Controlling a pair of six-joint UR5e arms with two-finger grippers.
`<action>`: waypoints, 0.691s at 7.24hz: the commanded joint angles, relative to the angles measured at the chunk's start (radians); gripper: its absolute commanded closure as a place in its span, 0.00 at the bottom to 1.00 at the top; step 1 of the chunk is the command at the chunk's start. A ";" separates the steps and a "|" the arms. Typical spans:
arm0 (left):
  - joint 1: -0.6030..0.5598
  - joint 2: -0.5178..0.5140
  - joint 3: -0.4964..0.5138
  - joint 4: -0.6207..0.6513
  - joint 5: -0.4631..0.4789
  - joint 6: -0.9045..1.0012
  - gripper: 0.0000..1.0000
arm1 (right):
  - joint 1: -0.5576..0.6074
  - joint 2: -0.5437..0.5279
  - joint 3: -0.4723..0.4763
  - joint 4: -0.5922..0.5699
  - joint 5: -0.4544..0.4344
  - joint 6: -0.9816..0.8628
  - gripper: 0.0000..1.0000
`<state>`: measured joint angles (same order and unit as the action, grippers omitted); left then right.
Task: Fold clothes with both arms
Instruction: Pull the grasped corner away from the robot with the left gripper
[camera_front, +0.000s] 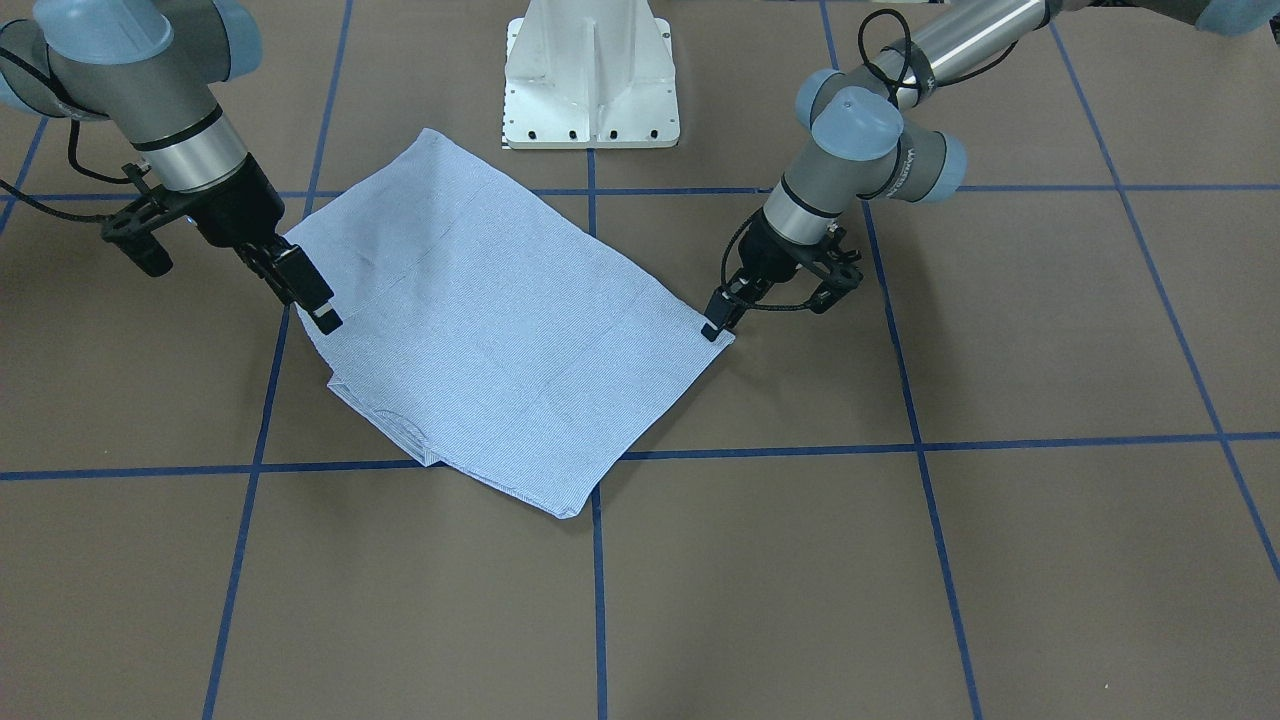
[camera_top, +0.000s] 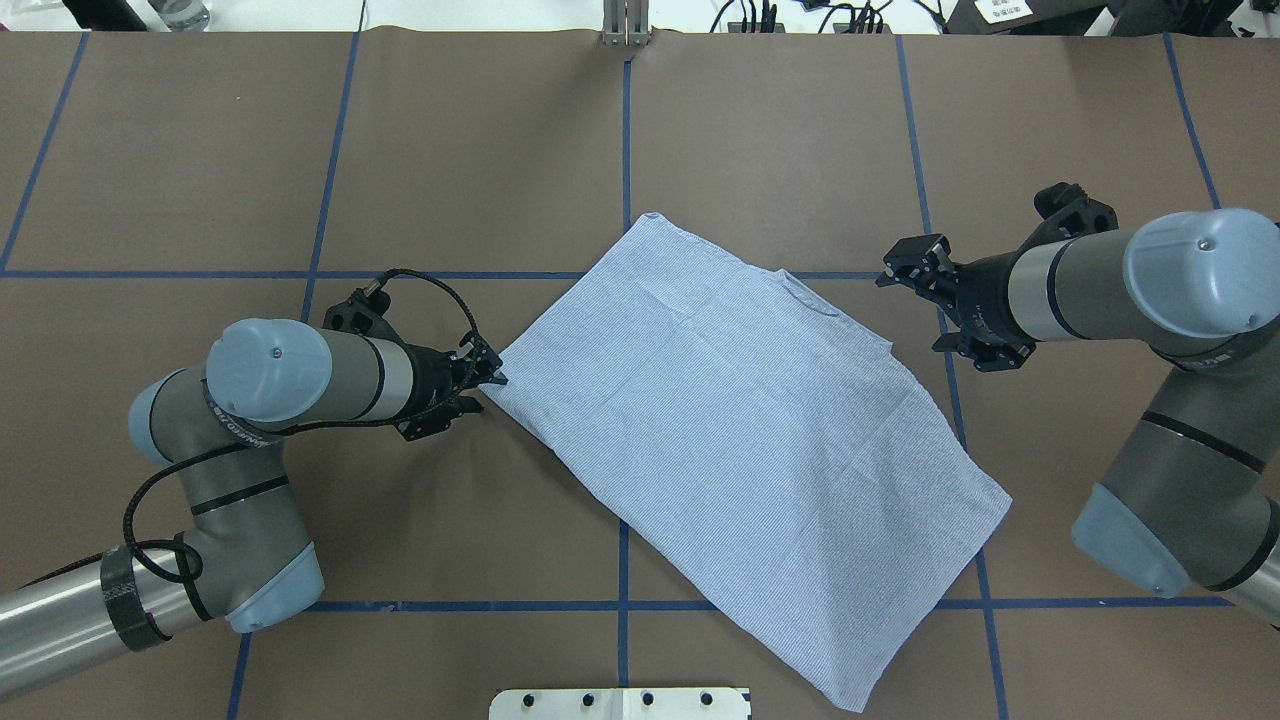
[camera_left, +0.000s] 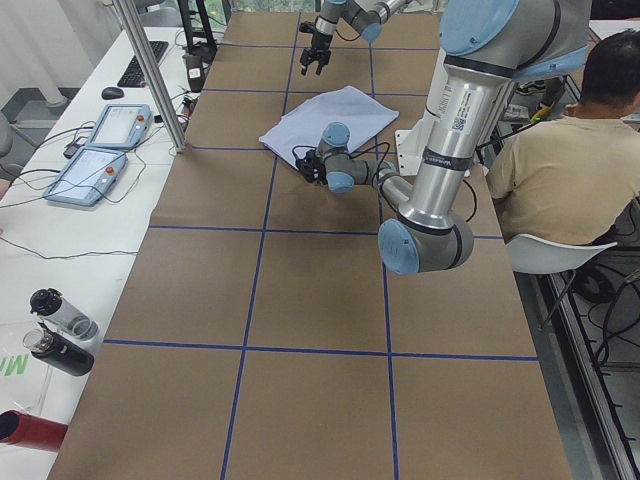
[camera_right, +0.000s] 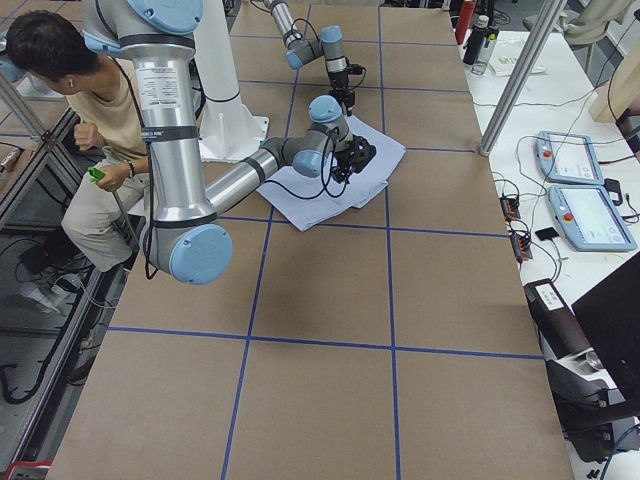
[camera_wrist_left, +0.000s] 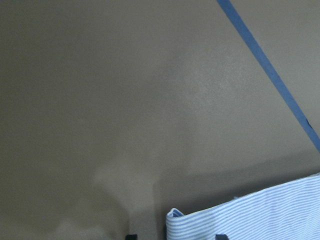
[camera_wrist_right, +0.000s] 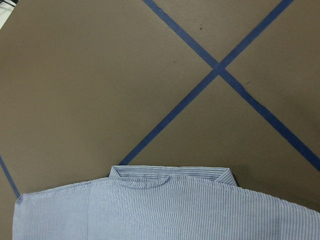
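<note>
Overhead exterior shows the striped shirt (camera_top: 740, 440) folded into a rough rectangle and lying flat on the brown bench (camera_top: 200, 150), slanting from the middle of the frame down towards the lower right, across the blue tape lines (camera_top: 624, 150) that grid the surface. Its collar (camera_top: 808, 298) sits on the upper right edge of the fold. The left arm (camera_top: 300, 372) reaches in from the lower left, and the left end effector (camera_top: 492, 380) is right at the shirt's left-hand corner. In the left wrist-mounted view that corner lies on the bench between the two fingertips (camera_wrist_left: 131, 237) at the bottom edge. They stand apart on either side of the cloth, so this end effector is released, not pinching. The right arm (camera_top: 1100, 280) comes in from the right of the overhead frame. The right end effector (camera_top: 900, 268) is near the collar edge but clear of the cloth, its jaws spread, also released. The right wrist-mounted view looks down on the collar and a crossing of tape lines, with none of its own fingers in frame. In the exterior front-facing view the white pedestal base (camera_front: 592, 80) stands at the top centre, just beyond the shirt's far corner. In the exterior left view a seated person (camera_left: 560, 170) is at the right edge.
</note>
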<state>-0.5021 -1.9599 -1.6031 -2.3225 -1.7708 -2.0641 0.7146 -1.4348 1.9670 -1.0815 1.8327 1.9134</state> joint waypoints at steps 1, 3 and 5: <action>0.001 -0.001 0.002 0.000 0.026 0.005 1.00 | -0.001 0.000 0.000 0.000 0.000 -0.001 0.00; -0.038 -0.001 -0.008 -0.003 0.027 0.086 1.00 | -0.001 0.004 -0.002 0.000 -0.001 -0.001 0.00; -0.186 -0.017 0.024 -0.002 0.016 0.270 1.00 | 0.000 0.004 -0.002 -0.002 -0.001 -0.001 0.00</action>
<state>-0.5966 -1.9646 -1.6001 -2.3248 -1.7483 -1.9068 0.7141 -1.4314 1.9653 -1.0818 1.8318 1.9129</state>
